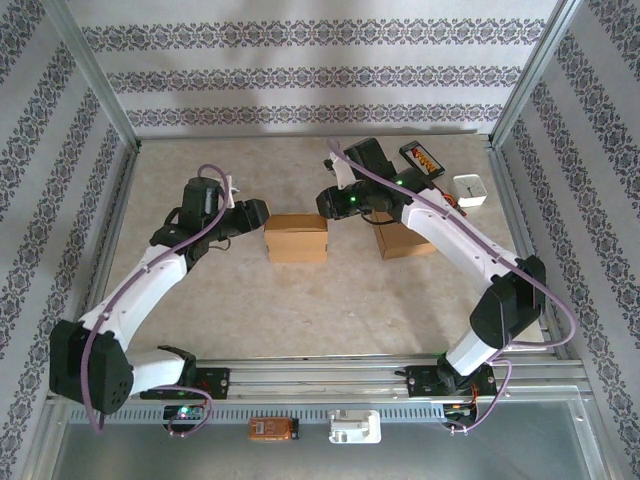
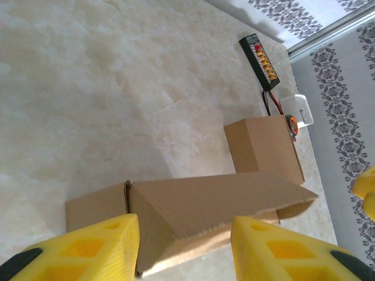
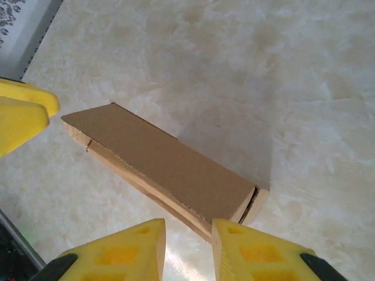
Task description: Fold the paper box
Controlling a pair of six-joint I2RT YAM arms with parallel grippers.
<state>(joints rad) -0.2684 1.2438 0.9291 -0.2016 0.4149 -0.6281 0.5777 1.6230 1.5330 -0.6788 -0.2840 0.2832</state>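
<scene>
Near edge: a small orange thing [image 1: 272, 429] and a white piece [image 1: 355, 427] lie side by side on the rail, between the two arm bases.
Surface: the surface [image 1: 300, 320] is pale and cloudy, like stone.
Left arm: the left arm [image 1: 150, 275] starts at the near left corner and reaches in toward the middle.
Right arm: the right arm [image 1: 470, 255] starts at the near right and reaches in toward the middle too.
Paper box: the paper box [image 1: 296, 238] is brown and long. It sits in the middle of the surface, right between the two grippers. In the left wrist view its long top flap lies over it at a slant, with a shadow under one edge.
Left gripper: the left gripper [image 2: 183, 234] is at the left end of the paper box. Its yellow fingers are partly open and hold nothing. I cannot tell if a finger touches the box.
Right gripper: the right gripper [image 3: 187, 234] is at the right end of the paper box. Its yellow fingers are only a little apart, with just a thin gap and nothing in it.
Second box: a second box [image 1: 405, 242], brown too, sits just to the right, partly behind the right arm.
Far right: a small white block [image 1: 470, 190] sits near the side rail, and a black strip [image 1: 425, 158] with orange spots lies a bit farther back.
Back: a wall [image 1: 320, 70] with dark, flowery stripes.
</scene>
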